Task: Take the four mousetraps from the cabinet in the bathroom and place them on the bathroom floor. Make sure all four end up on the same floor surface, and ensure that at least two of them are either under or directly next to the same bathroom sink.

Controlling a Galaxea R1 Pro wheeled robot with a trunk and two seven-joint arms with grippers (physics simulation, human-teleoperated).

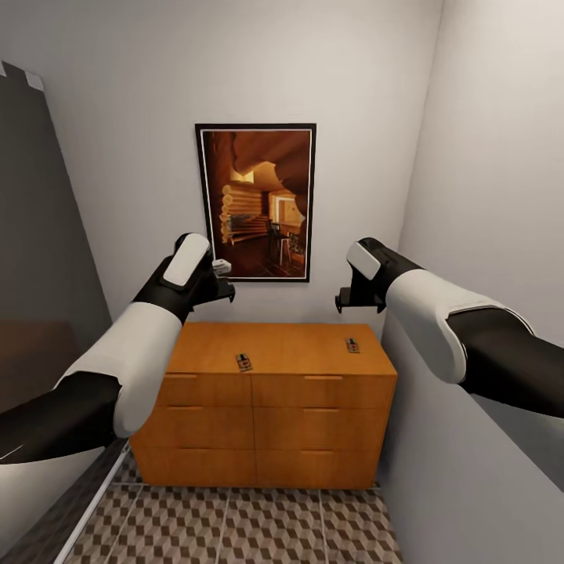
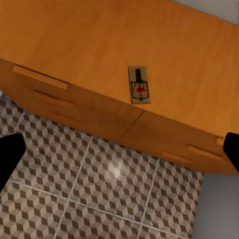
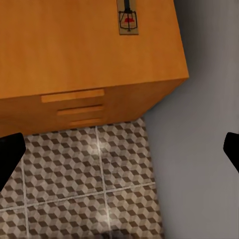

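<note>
The robot stands in front of the cabinet (image 1: 266,392), with both arms raised above its flat top. Two traps lie there: the left trap (image 1: 244,362) near the front edge, about the middle, and the right trap (image 1: 352,345) farther back, close to the right wall. The other two traps cannot be seen in these pictures.

The left gripper (image 1: 222,282) hangs well above the top on the left side, and the right gripper (image 1: 351,300) hangs above the right side. In the wrist views the dark fingertips (image 2: 11,155) stand wide apart at the picture edges, so both grippers are spread and hold nothing.

The step in hand seems to be the reach for a later pick. Next, each arm probably must go down over the trap on its side and close on the thin board. The floor (image 1: 258,525) in front is where they should go.
</note>
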